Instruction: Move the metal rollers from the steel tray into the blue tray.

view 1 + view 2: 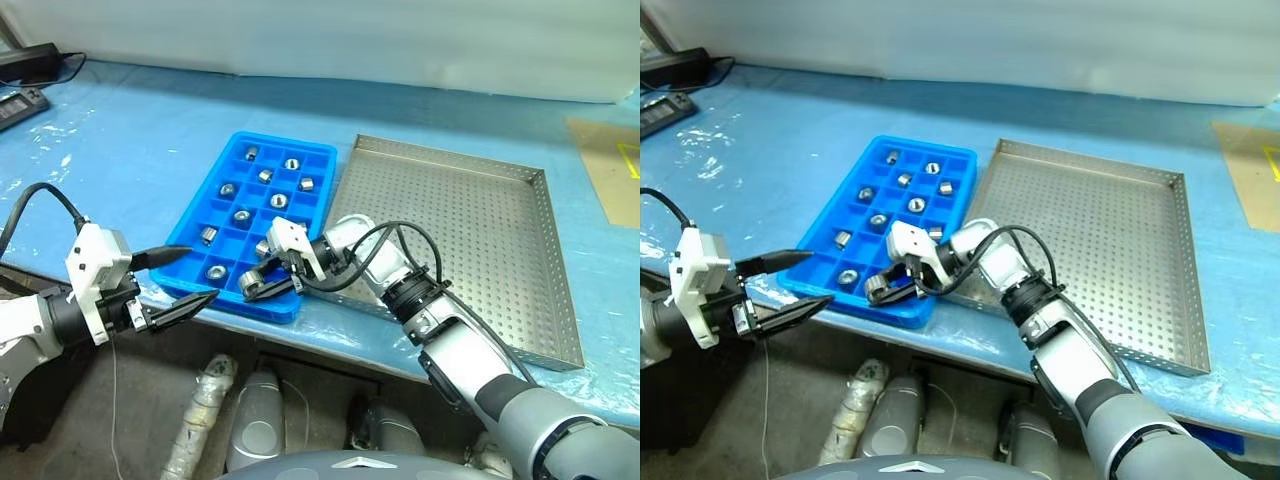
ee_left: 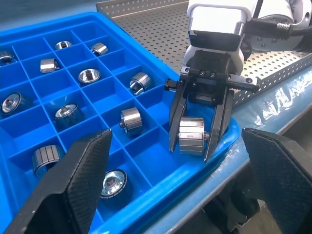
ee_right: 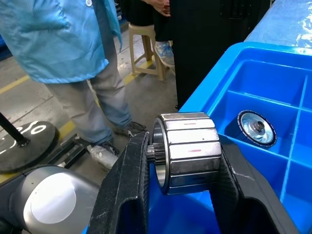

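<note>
So the right gripper (image 1: pixel 268 283) was clamped on one of the metal rollers (image 2: pixel 191 136), holding it by its two flat ends with the faceted side showing between the black fingers (image 3: pixel 127 195). It hung right over the near corner of the blue tray (image 1: pixel 200 196), above the corner compartment by the table edge, and from the left wrist view the roller looked like it was just above the compartment floor, though I couldn't tell if it was actually touching. The left gripper (image 1: pixel 190 276) sat off the near left corner of the blue tray, out past the table edge, fingers spread wide with nothing in them, pointing toward the tray. The blue tray itself already had a bunch of rollers in it, one per square compartment, some standing on end with the hole up and some lying on their sides; I counted roughly ten, mostly in the left and middle columns. The steel tray (image 1: pixel 530 260) lay just to the right of the blue one, their edges touching or nearly so, and its perforated floor looked bare from the head camera. Both trays sat on a table covered in blue plastic sheet (image 1: pixel 130 130). In the right wrist view there was a person in a light blue coat (image 3: pixel 58 34) standing on the floor beyond the table, plus a small stool (image 3: pixel 146 48) behind them.
</note>
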Controlling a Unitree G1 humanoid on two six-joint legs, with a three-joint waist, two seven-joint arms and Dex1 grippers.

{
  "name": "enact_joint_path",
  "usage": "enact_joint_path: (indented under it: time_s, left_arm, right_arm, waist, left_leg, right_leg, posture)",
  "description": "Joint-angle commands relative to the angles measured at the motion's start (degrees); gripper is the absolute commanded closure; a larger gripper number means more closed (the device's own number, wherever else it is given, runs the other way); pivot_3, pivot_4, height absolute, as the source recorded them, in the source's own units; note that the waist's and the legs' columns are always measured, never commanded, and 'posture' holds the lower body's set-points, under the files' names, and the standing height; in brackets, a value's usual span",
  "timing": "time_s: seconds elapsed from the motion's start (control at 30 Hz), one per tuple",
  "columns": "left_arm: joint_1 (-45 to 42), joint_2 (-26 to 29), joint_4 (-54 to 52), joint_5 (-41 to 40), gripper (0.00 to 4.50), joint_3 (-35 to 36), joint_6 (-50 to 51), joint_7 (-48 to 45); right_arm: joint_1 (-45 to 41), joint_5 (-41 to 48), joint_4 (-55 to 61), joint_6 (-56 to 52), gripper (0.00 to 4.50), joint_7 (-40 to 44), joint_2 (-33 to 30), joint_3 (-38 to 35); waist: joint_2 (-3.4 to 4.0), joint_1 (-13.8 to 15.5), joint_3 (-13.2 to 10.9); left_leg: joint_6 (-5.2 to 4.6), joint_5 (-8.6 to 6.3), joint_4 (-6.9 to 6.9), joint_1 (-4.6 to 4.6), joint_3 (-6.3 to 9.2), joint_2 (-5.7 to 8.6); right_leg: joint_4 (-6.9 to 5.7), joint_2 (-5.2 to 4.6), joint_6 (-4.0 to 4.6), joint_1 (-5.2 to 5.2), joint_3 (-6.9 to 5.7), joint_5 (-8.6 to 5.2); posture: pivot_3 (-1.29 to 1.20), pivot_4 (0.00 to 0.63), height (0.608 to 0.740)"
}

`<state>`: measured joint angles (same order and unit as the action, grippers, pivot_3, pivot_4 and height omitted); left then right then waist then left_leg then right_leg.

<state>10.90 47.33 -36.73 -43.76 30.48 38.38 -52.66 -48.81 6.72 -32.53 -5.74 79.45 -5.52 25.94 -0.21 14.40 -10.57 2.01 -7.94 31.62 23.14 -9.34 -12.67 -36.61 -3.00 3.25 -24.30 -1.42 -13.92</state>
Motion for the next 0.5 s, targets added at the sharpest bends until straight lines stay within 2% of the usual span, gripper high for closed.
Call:
enact_joint_path:
  time_s: [0.03, 0.07, 0.4, 0.5]
  left_arm:
    - [-2.23, 0.53, 0.60, -0.39, 0.00, -1.79, -1.41, 0.03]
    - [-2.90, 0.68, 1.09, -0.31, 0.00, -2.35, -1.51, -0.09]
    - [-7.99, 1.62, 5.10, 0.86, 0.00, -6.70, -2.85, -1.41]
    - [-9.53, 1.77, 6.08, 1.15, 0.00, -8.04, -3.26, -1.79]
  right_arm:
    - [0.60, -0.44, 1.85, -0.22, 3.28, 1.12, -1.83, -0.41]
    - [0.88, -0.33, 2.45, -0.36, 3.28, 1.16, -2.23, -0.46]
    - [1.76, -0.45, 4.90, -2.45, 0.02, -1.38, -3.92, -1.41]
    - [1.17, -0.11, 4.65, -2.32, 0.02, -3.33, -3.63, -2.69]
  waist:
    - [-0.01, 0.31, 0.01]
    - [-0.02, 0.36, 0.01]
    - [-0.05, -0.22, 0.05]
    - [-0.06, -0.79, 0.05]
  left_leg:
    - [0.00, 0.00, 0.00, -0.01, 0.00, 0.01]
    - [0.01, 0.01, 0.00, -0.01, 0.00, 0.00]
    - [0.06, 0.04, 0.05, -0.03, -0.01, 0.00]
    - [0.06, 0.04, 0.09, -0.03, -0.01, 0.00]
  right_leg:
    - [0.00, 0.00, 0.00, 0.00, 0.01, 0.00]
    - [0.00, 0.00, 0.00, 0.01, 0.01, 0.00]
    - [-0.05, 0.04, 0.00, 0.01, 0.02, 0.02]
    - [-0.07, 0.04, 0.00, 0.02, 0.01, 0.02]
  posture:
    - [0.43, 0.150, 0.740]
    - [0.43, 0.150, 0.740]
    - [0.36, 0.150, 0.740]
    - [0.35, 0.150, 0.740]
